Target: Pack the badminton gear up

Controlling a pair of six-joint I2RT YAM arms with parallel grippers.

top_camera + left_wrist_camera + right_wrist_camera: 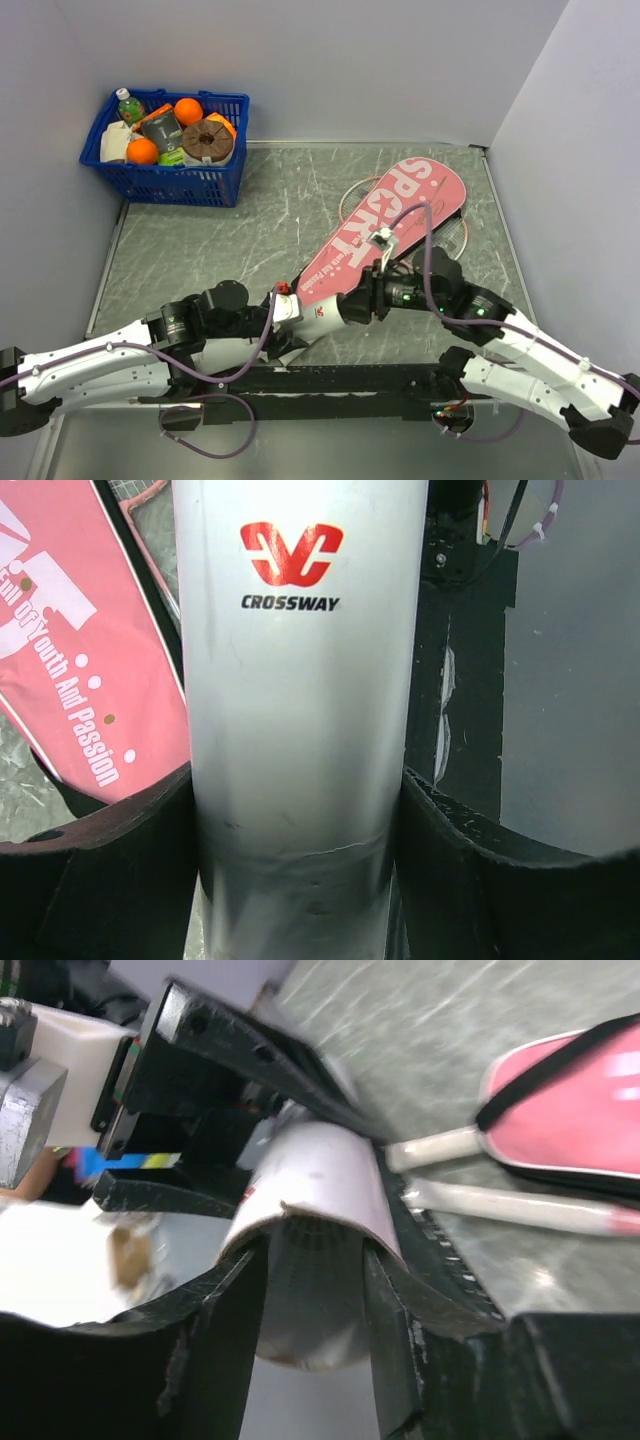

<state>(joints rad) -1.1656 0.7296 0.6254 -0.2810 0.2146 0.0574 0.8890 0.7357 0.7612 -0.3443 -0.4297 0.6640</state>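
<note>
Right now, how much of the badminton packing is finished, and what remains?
Nothing looks packed in the pink bag yet. In hand: only the left gripper clamps the white tube; what it holds I cannot tell. Remaining: both racket handles lie outside the bag, and the tube must go in too.

The pink racket bag [385, 225] is lying slantwise on the table [220, 240], with racket heads [350, 196] peeking out beneath its wide end. The left gripper [299, 311] and right gripper [363, 300] are facing each other across the white tube [326, 311] by the bag's narrow end. A blue basket [165, 185] is sitting far left.
</note>
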